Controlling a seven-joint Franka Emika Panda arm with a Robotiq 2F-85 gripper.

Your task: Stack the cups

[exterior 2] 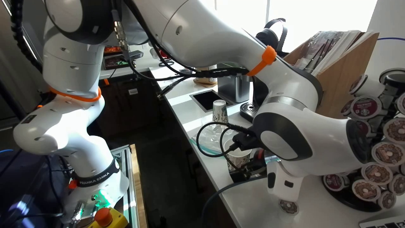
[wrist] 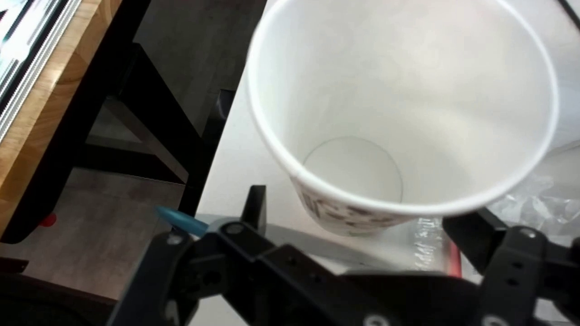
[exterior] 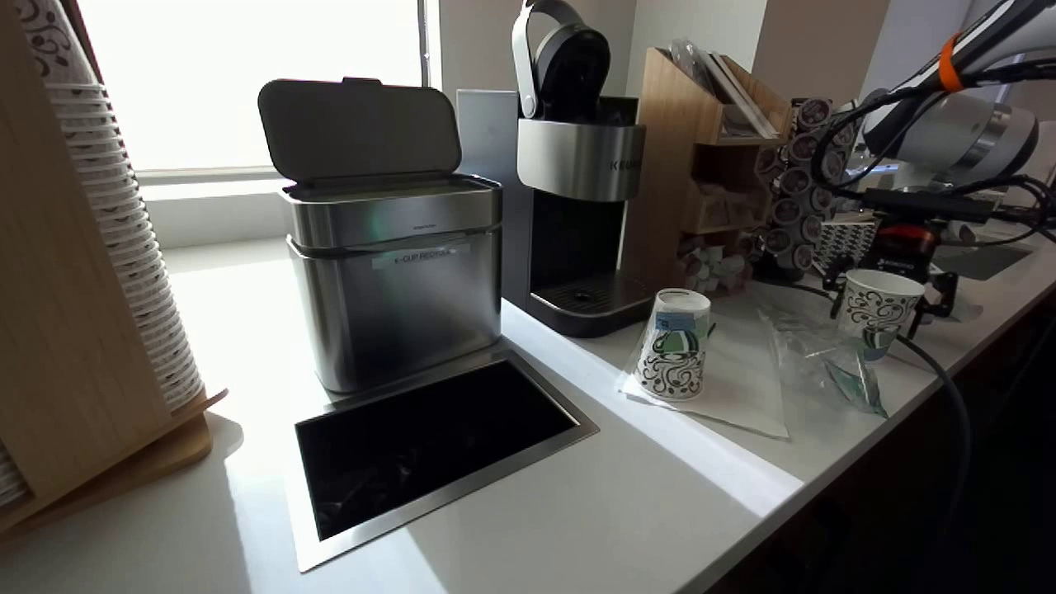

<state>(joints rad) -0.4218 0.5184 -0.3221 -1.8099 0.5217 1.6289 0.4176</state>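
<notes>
Cup (wrist: 403, 108) upright — gripper (wrist: 362, 218) spread wide just beside it — one finger (wrist: 257, 206) clear, other partly hidden, contact unclear.

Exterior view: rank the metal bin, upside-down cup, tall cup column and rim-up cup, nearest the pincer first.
1. Rim-up cup: at the open pincer, picture right.
2. Upside-down cup: left of that.
3. Metal bin: farther left.
4. Tall cup column: far left edge.

Pale counter (exterior: 643, 511). Directly on it: metal bin (exterior: 396, 301), coffee maker (exterior: 577, 161), wooden shelf (exterior: 668, 148), wooden cup holder (exterior: 58, 289), pod rack (exterior 2: 345, 199), plastic bag (exterior 2: 205, 136), loose coffee pod (exterior 2: 288, 207). Rectangular opening (exterior: 437, 445) just beside bin.
</notes>
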